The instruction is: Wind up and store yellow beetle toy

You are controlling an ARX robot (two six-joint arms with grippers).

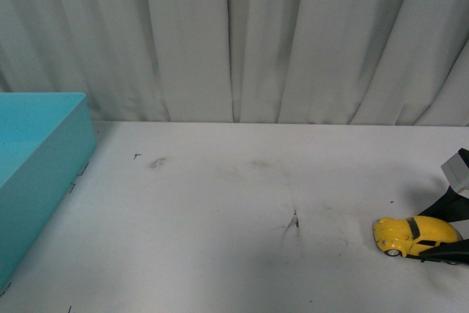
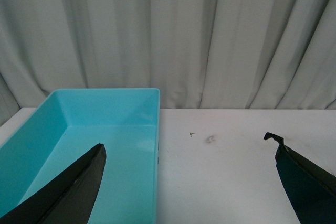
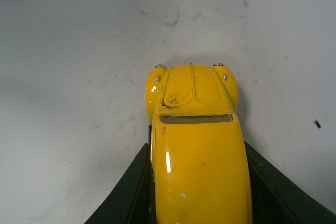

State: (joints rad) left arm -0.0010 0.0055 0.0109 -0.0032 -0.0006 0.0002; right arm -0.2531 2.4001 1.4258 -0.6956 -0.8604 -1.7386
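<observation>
text: none readable | labels: none | brands: none | numbers: none | signs: none | views checked: front, left wrist, right wrist

yellow beetle toy point(image 1: 407, 234), glossy rounded body, dark scuffs on hood, small silver headlights, upright on its wheels, on white table point(image 1: 220, 218) far right near the front edge, nose pointing left, rear half clamped between right gripper point(image 3: 197, 153) fingers

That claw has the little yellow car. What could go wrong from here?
The right gripper pinches the yellow beetle toy by its glossy, rounded sides, so it might squirt out. The teal box sits across the table to the left, so a loose hold could drop the toy on the way.
</observation>
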